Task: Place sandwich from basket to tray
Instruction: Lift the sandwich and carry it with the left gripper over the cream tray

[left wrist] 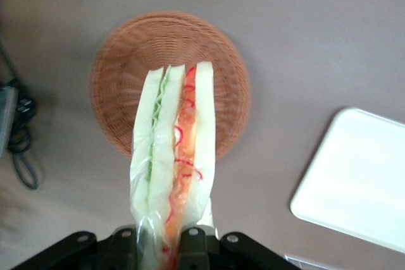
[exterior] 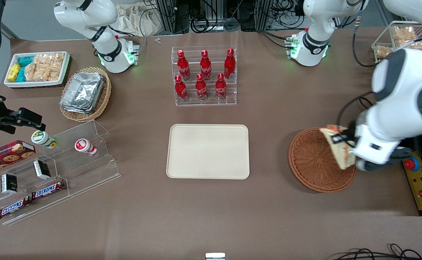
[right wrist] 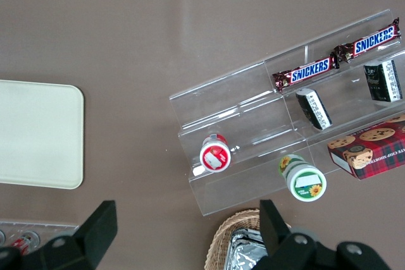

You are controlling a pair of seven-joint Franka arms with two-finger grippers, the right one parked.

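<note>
The sandwich, a clear-wrapped wedge of white bread with green and orange-red filling, hangs lifted above the round reddish-brown wicker basket. My gripper is shut on one end of the sandwich, with dark fingers pressed against the wrap on both sides. The basket below holds nothing else. The cream-beige tray lies flat and bare at the table's middle, beside the basket toward the parked arm's end.
A clear rack of red bottles stands farther from the front camera than the tray. A yellow box with a red button sits beside the basket at the working arm's end. Acrylic snack shelves lie toward the parked arm's end.
</note>
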